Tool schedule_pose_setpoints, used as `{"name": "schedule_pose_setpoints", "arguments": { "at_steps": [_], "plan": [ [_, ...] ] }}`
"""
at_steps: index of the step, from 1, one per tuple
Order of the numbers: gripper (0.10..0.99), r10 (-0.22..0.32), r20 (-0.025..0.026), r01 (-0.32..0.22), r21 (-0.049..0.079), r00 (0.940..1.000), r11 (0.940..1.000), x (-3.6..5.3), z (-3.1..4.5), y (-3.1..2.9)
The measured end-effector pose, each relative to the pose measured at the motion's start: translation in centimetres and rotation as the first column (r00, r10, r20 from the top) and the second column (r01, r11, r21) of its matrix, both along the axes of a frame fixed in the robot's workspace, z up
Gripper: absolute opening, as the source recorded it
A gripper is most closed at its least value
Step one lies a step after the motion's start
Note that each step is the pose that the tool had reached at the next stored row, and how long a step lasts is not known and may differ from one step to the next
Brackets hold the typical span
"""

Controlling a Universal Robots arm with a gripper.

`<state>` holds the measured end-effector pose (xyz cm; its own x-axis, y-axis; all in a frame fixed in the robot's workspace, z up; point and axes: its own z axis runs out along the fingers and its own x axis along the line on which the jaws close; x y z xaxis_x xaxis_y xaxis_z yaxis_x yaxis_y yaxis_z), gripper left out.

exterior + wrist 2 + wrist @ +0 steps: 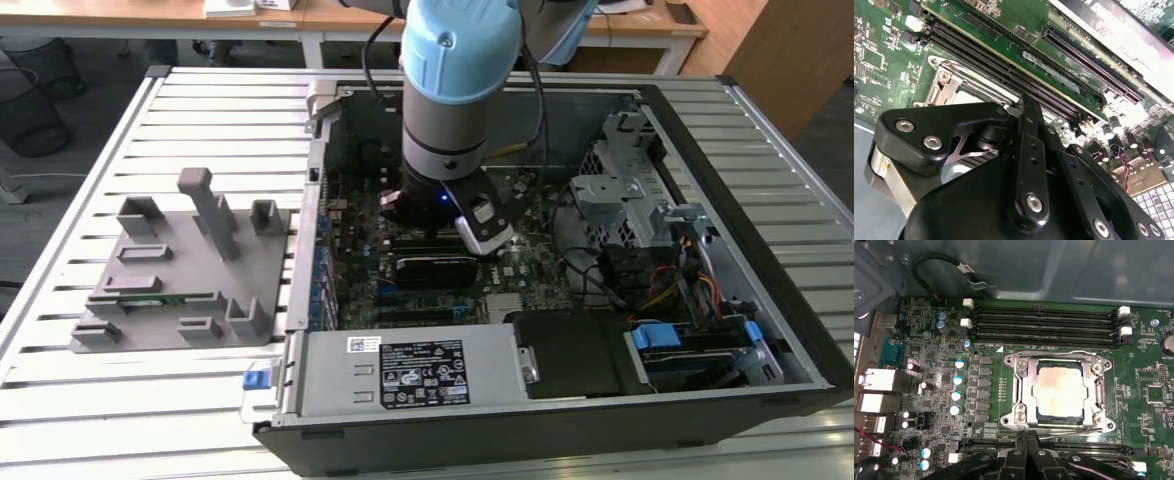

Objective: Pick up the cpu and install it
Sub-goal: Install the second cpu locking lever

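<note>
Gripper (1026,442): jaws together, holding nothing, poised just above the socket frame (1016,390). Cpu (1060,392): seated in the frame, at the gripper's 12 o'clock in the first wrist view. Exterior view: grey fixture (180,275) outside the case (561,410).

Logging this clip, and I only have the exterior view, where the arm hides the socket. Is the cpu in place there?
Observer: Yes. In the first wrist view the cpu lies flat in the socket, silvery top up, inside the metal socket frame.
Operator: Are the jaws holding anything?
Observer: No. The gripper has its jaws together with nothing between them, at one edge of that frame.
Operator: And the memory slots next to the socket?
Observer: The long memory slots on the frame's far side from the gripper are empty.
</note>
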<state>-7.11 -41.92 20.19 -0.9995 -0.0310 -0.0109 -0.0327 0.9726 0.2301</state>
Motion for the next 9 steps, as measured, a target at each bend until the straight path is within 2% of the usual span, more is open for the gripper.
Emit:
{"name": "schedule_pose_setpoints", "arguments": {
  "at_steps": [6,9],
  "plan": [
    [0.106,0.0,-0.0001,0.0,0.009,1.0,1.0,-0.03,-0.32,-0.02],
    [0.106,0.0,0.0,0.0,0.022,1.0,0.9997,-0.31,-0.35,-0.08]
  ]
}}
